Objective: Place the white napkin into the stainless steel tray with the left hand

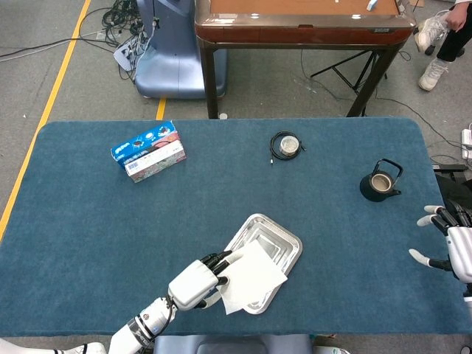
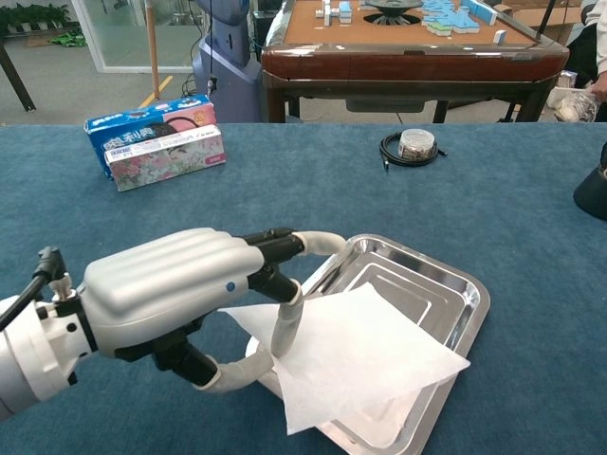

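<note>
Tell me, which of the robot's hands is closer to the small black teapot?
The right hand. It sits at the table's right edge, just near-right of the small black teapot. The left hand is far off across the table, holding the white napkin over the stainless steel tray.

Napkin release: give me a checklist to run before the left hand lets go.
1. Left hand holds the white napkin: ok.
2. Napkin over the stainless steel tray: ok, most of it.
3. Napkin fully inside the rim: not ok, the near corner overhangs the edge.
4. Napkin lying flat on the tray floor: not ok, the held part is raised.
5. Right hand away from the tray: ok.
6. Teapot and tissue pack away from the tray: ok.
</note>
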Controlling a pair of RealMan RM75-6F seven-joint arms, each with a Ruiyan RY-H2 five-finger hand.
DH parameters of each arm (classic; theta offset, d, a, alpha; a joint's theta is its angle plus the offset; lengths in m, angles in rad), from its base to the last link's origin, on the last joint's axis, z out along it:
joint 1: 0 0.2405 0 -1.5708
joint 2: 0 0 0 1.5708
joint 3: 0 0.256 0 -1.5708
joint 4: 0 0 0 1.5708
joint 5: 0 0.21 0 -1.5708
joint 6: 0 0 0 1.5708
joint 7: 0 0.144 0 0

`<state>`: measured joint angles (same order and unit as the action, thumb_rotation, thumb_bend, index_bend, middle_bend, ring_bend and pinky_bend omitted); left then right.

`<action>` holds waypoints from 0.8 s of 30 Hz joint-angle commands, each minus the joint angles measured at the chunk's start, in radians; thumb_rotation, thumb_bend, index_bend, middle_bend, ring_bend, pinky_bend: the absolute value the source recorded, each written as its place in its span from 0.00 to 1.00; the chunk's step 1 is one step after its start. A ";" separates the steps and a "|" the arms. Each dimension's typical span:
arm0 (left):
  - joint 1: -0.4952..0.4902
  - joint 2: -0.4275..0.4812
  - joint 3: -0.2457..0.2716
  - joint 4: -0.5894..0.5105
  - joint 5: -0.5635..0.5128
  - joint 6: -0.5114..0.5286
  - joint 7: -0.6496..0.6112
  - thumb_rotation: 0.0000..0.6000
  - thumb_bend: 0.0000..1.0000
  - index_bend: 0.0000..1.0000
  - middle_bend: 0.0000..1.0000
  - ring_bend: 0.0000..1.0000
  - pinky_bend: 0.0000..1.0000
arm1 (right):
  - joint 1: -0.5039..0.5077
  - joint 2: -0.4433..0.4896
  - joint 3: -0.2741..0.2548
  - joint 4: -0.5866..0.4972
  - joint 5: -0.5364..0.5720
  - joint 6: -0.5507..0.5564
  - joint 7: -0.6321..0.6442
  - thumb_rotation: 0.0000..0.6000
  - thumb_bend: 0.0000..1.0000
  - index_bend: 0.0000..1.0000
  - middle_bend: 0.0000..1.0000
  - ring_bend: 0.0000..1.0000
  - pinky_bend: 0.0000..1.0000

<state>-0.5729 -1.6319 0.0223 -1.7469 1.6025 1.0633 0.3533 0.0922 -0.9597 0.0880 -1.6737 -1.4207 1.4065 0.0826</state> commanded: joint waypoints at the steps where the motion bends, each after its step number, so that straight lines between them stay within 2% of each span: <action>1: 0.002 -0.002 -0.004 -0.006 -0.007 0.003 0.004 1.00 0.54 0.62 0.05 0.00 0.17 | -0.001 0.001 0.001 0.000 0.002 0.001 0.001 1.00 0.04 0.42 0.26 0.09 0.12; 3: 0.003 -0.004 -0.005 -0.010 -0.013 0.005 0.009 1.00 0.51 0.60 0.05 0.00 0.17 | -0.001 0.002 0.002 0.000 0.003 0.002 0.003 1.00 0.04 0.42 0.26 0.09 0.12; 10: 0.012 -0.029 -0.009 0.001 -0.018 0.025 0.039 1.00 0.21 0.57 0.05 0.00 0.17 | -0.004 0.007 0.005 -0.002 0.005 0.007 0.010 1.00 0.04 0.42 0.26 0.09 0.12; 13: 0.016 -0.039 -0.011 0.006 -0.024 0.031 0.048 1.00 0.13 0.57 0.05 0.00 0.17 | -0.004 0.008 0.005 -0.002 0.005 0.008 0.012 1.00 0.04 0.42 0.26 0.09 0.12; 16: 0.018 -0.047 -0.012 0.008 -0.027 0.036 0.054 1.00 0.10 0.57 0.05 0.00 0.17 | -0.005 0.009 0.005 -0.003 0.005 0.009 0.013 1.00 0.04 0.42 0.26 0.09 0.12; 24: 0.023 -0.041 -0.013 -0.005 -0.035 0.044 0.067 1.00 0.10 0.56 0.06 0.00 0.17 | -0.004 0.009 0.005 -0.002 0.005 0.006 0.014 1.00 0.04 0.42 0.26 0.09 0.12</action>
<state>-0.5508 -1.6747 0.0097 -1.7501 1.5680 1.1060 0.4202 0.0881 -0.9512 0.0933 -1.6756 -1.4157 1.4125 0.0966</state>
